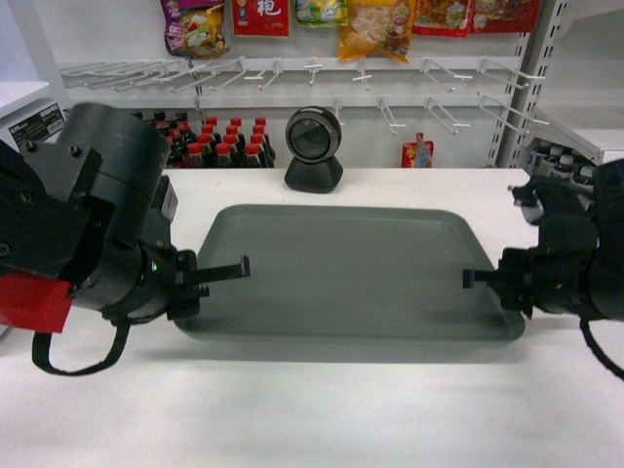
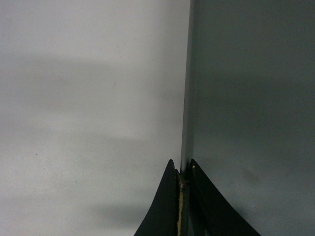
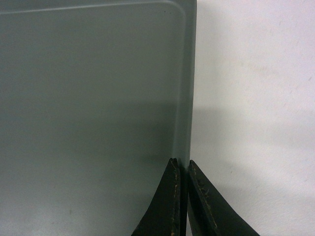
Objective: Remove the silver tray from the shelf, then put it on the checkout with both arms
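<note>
Head view: the silver tray (image 1: 346,268) lies level over the middle of the checkout (image 1: 322,409), well clear of the shelf (image 1: 292,97) behind. A shadow under its near edge suggests it may not yet be resting; I cannot tell for certain. The left gripper (image 1: 234,270) holds its left rim, the right gripper (image 1: 475,278) its right rim.

Left wrist view: both fingers are pinched together on the tray's rim.

Right wrist view: likewise clamped on the rim near a rounded corner.

Judgement: removal done; setting down and release remain.
</note>
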Controlling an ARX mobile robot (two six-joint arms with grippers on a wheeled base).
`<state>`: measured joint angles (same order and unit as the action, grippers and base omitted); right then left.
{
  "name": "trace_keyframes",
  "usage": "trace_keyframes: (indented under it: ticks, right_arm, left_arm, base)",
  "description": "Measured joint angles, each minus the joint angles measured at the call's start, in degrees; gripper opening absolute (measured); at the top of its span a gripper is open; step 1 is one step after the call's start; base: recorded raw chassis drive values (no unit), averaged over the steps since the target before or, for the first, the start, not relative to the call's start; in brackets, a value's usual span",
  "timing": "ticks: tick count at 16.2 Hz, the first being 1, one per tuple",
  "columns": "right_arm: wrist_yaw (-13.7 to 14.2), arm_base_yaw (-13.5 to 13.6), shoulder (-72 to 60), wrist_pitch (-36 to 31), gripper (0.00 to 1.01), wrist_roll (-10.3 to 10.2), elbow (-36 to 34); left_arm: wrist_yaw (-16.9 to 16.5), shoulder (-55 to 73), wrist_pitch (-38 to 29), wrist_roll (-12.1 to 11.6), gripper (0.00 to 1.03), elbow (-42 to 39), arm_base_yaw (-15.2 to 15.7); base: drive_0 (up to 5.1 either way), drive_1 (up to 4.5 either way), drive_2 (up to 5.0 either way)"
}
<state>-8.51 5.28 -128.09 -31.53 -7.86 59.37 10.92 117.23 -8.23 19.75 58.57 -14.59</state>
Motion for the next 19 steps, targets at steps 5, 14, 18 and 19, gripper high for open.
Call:
trace_keyframes:
  ticks: [5,14,18,19]
  right_arm:
    - [3.72,0.26,-1.84,-4.63,0.23,1.84,-1.60]
    - [11.32,-2.43,16.76,-42.14,0.12,7.08,-30.69]
    - [8.83,-5.64,29.86,-41.77,0.02,7.50,-43.50]
    - [8.70,-5.60,33.27,-41.83,0.02,7.48,-45.44]
  left_arm:
    - [2.62,1.70,-1.86,2.80,0.23,-2.01,-2.32]
    - [0.13,-29.46,-52.83,-17.14,0.08,-34.42,4.20]
    - [-3.52,-40.06,-56.72,-18.73,0.01,-44.33,7.39]
    - [-4.22,-40.59,-55.93,-18.73,0.01,-46.71,8.02]
  base:
    - [0.0,0.00,0.0]
    - [0.0,0.00,0.0]
    - [0.0,0.00,0.0]
    - [0.0,0.00,0.0]
